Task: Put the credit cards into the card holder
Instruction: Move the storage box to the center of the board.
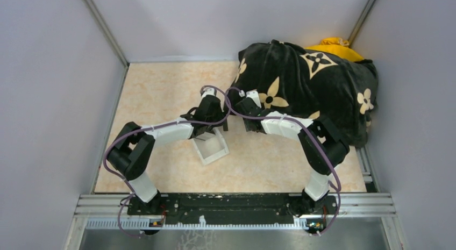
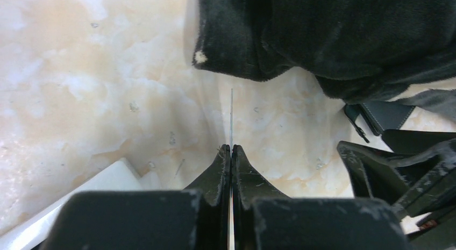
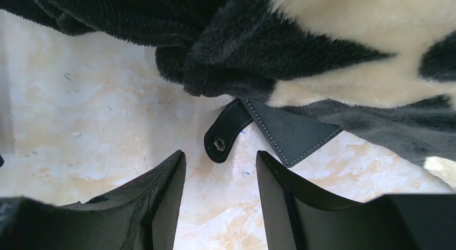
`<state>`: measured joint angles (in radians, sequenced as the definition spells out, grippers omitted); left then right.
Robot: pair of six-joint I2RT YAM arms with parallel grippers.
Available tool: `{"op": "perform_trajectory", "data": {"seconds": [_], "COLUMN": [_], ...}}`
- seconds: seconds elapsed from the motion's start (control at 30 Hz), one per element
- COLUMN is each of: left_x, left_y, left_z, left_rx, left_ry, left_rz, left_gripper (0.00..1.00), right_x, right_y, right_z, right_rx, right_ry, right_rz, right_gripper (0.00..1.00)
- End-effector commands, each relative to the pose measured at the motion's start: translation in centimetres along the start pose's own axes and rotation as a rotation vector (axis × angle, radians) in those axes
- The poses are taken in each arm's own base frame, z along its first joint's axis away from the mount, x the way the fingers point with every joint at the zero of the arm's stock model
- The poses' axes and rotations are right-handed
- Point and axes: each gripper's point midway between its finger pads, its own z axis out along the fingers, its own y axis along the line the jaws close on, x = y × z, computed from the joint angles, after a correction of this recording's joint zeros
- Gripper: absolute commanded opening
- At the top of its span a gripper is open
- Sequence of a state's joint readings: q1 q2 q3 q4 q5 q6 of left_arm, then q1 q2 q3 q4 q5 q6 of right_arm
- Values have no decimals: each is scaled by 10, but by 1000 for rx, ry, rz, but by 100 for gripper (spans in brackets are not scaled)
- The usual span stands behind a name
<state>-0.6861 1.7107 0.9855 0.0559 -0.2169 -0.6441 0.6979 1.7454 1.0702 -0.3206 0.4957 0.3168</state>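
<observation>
My left gripper is shut on a credit card. The card shows edge-on as a thin upright line rising from the fingertips above the marble tabletop. The card holder is dark with pale stitching. It lies half tucked under the edge of the black cushion, with its snap tab sticking out. My right gripper is open just short of that tab, with nothing between its fingers. In the left wrist view the card holder lies to the right of the card. From above, both grippers meet at the cushion's left edge.
The big black flower-patterned cushion fills the back right, with something yellow behind it. A pale plastic tray-like box sits just below the left gripper. Grey walls enclose the table on three sides.
</observation>
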Motion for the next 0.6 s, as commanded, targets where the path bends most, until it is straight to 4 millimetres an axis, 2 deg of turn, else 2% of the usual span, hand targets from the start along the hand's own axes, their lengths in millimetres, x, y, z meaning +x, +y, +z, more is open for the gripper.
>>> {"op": "perform_trajectory", "data": {"seconds": [0.0, 0.17, 0.33, 0.5, 0.57], "left_x": [6, 4, -4, -12, -14], "left_y": [23, 29, 38, 42, 42], "left_z": [-4, -2, 0, -1, -1], "left_rx": [-94, -126, -157, -155, -152], "left_ry": [-14, -29, -45, -52, -54], "left_rz": [6, 10, 11, 0, -5], "left_gripper": [0, 0, 0, 0, 0], "right_x": [-42, -44, -37, -32, -31], "right_y": [1, 3, 4, -1, -1], "right_z": [-3, 6, 14, 13, 13], "right_rx": [20, 29, 37, 58, 59], "right_ry": [-116, -109, -85, -71, -69], "right_rz": [13, -16, -37, -37, -38], "right_gripper": [51, 49, 45, 44, 40]}}
